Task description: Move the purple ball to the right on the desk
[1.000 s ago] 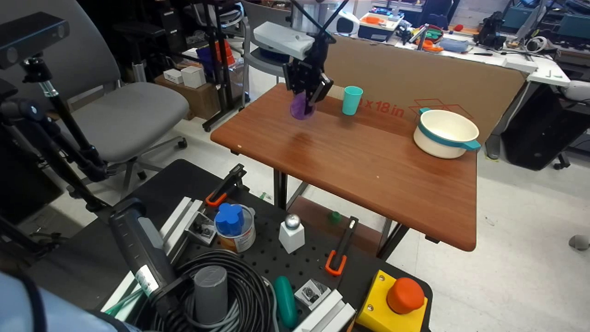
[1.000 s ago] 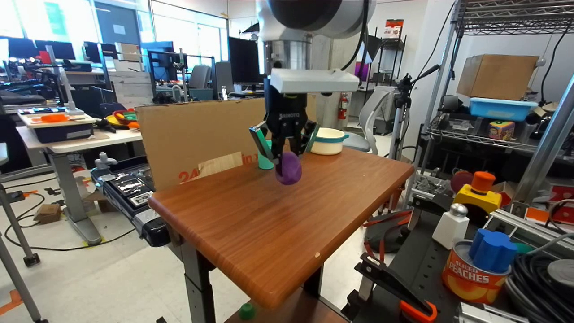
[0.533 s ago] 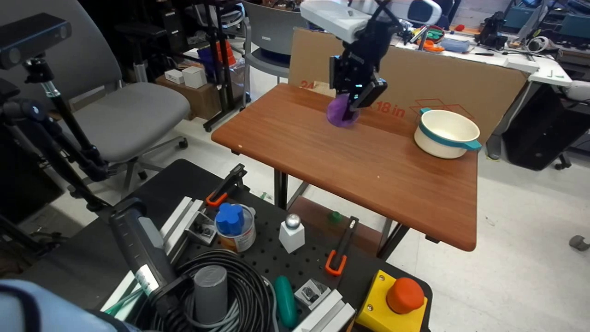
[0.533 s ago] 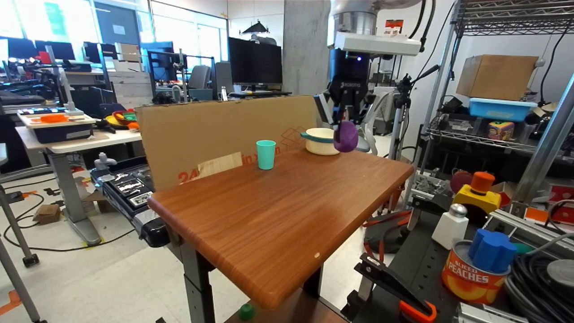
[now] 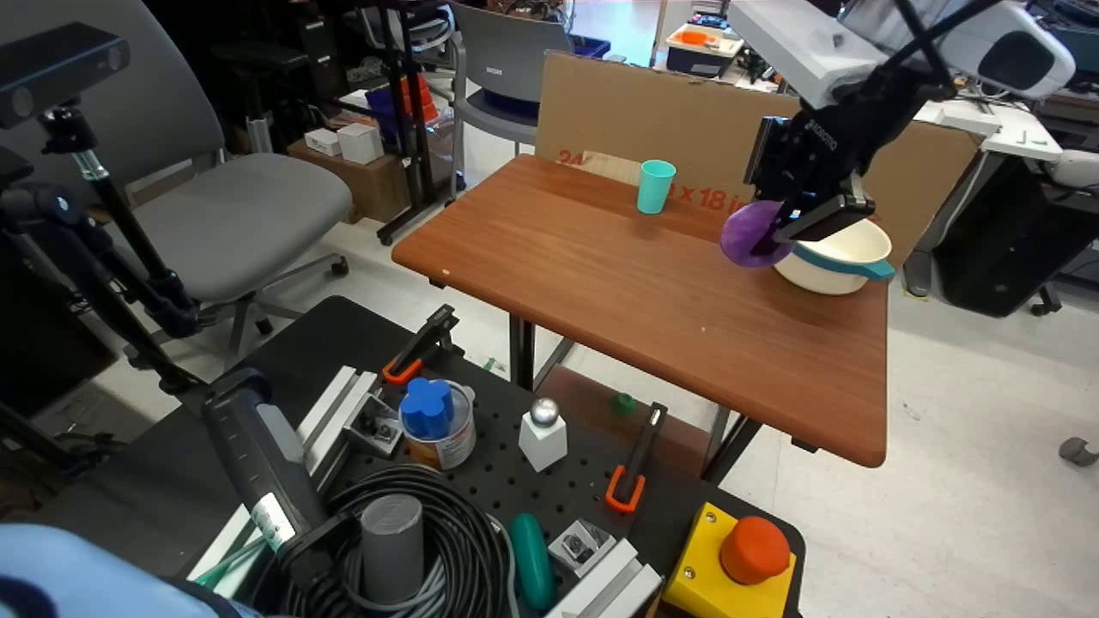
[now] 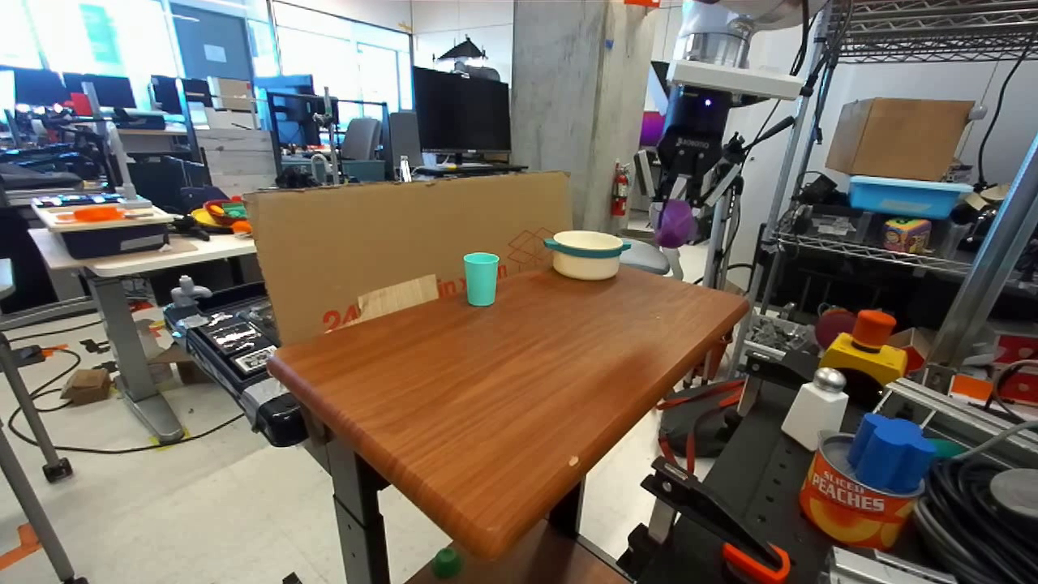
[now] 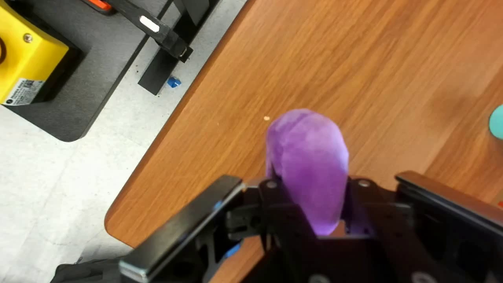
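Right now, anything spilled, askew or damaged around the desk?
Nothing looks spilled or tipped: teal cup and cream pot stand upright. Slightly odd: a pale speck near the edge of the desk, chip or crumb unclear, and the purple ball looks squeezed out of round in the gripper.

at the upper right of an exterior view, the arm (image 5: 968,62) was white and rounded, with a dark oval cap (image 5: 1017,60), black cables (image 5: 932,40) and a slab-like white housing (image 5: 807,47); pale robotiq lettering (image 5: 822,135) marked the black casing (image 5: 863,116). also upper right, in an exterior view, a silver collar (image 6: 714,50) and a tiny blue-violet light (image 6: 707,102) showed. low in the wrist view, the fingers (image 7: 371,208) were black with round, greyish screws (image 7: 271,184).
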Controlling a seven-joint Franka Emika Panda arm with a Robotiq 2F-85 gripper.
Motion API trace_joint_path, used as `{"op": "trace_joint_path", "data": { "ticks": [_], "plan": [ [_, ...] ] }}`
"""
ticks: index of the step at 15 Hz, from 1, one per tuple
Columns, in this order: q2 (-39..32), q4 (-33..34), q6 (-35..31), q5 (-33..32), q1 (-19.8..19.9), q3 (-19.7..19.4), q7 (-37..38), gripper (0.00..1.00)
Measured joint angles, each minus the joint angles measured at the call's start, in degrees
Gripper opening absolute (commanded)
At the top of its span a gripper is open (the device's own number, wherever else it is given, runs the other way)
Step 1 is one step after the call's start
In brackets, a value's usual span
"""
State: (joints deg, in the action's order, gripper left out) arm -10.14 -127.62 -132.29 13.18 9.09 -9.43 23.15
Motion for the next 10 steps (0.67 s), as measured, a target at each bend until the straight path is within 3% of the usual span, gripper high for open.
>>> {"op": "trace_joint_path", "data": {
  "ticks": [4,9,10],
  "plan": [
    [-5.36,3.36,-2.17,2.05,0.94,-0.4,0.8,0.06],
    [-15.44,8.25,-6.2,-0.64,0.28,-2.08,6.45,0.09],
    [-17.33,9.32,-6.24,-1.56,-0.07,-2.73,7.71,0.49]
  ]
}}
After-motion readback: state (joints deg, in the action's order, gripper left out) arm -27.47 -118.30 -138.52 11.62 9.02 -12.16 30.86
